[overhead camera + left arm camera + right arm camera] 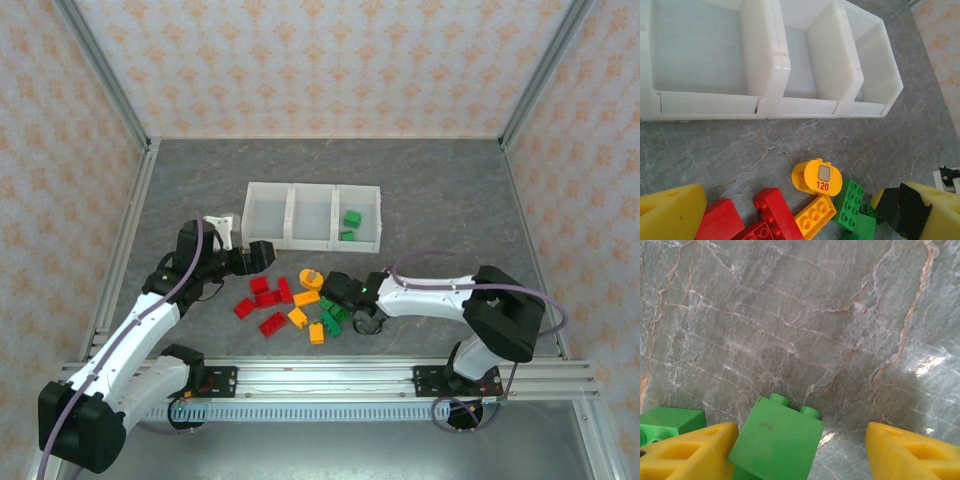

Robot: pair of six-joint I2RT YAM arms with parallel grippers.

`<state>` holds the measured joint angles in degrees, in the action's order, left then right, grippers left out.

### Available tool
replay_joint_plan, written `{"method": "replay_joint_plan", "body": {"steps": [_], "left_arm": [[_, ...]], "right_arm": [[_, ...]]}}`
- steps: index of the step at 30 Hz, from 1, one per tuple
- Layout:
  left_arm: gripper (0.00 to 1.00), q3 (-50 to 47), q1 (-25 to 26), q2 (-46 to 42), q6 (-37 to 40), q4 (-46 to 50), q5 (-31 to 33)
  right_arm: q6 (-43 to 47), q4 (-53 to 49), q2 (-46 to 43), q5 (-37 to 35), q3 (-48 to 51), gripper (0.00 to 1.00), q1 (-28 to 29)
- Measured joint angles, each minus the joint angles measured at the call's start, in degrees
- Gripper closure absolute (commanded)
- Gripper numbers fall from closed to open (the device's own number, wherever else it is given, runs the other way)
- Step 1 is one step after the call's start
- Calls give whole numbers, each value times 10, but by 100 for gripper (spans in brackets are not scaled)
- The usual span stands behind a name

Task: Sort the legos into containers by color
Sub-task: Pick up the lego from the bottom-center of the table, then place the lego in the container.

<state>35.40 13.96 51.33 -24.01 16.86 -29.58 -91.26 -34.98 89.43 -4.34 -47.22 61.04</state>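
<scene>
Below, grey marbled tabletop (pixel 450 200), patterned walls (pixel 300 60)

Green brick (pixel 777 445) cut by bottom edge (second green brick (pixel 667 422), left edge); finger (pixel 690 452) contact unclear.

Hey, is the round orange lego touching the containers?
Apart. The left wrist view shows bare table between the round orange lego and the containers' front wall.
</scene>
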Motion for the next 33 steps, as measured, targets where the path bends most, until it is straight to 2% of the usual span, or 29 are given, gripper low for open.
{"method": "replay_joint_plan", "body": {"steps": [4,10,12,14,17,21,24,28,33], "left_arm": [[1,0,2,0,0,0,0],[1,0,3,0,0,0,0],[1,0,3,0,0,0,1],[1,0,3,0,0,0,0],[1,0,3,0,0,0,0],[1,0,3,-1,0,1,1],[1,0,3,-10,0,1,2],[1,0,3,-21,0,1,2],[1,0,3,-23,0,0,6]], "right_arm": [[2,-18,1,2,4,71,3],[0,-22,-2,0,4,78,4],[0,-24,-3,-3,4,85,4],[5,-32,-3,-21,0,94,4],[31,-50,-13,-59,-19,100,3],[99,-37,-78,-122,-45,100,3],[176,-9,-149,-156,-53,100,-21],[301,37,-203,-161,-68,100,-110],[480,90,-175,-120,-108,100,-206]]}}
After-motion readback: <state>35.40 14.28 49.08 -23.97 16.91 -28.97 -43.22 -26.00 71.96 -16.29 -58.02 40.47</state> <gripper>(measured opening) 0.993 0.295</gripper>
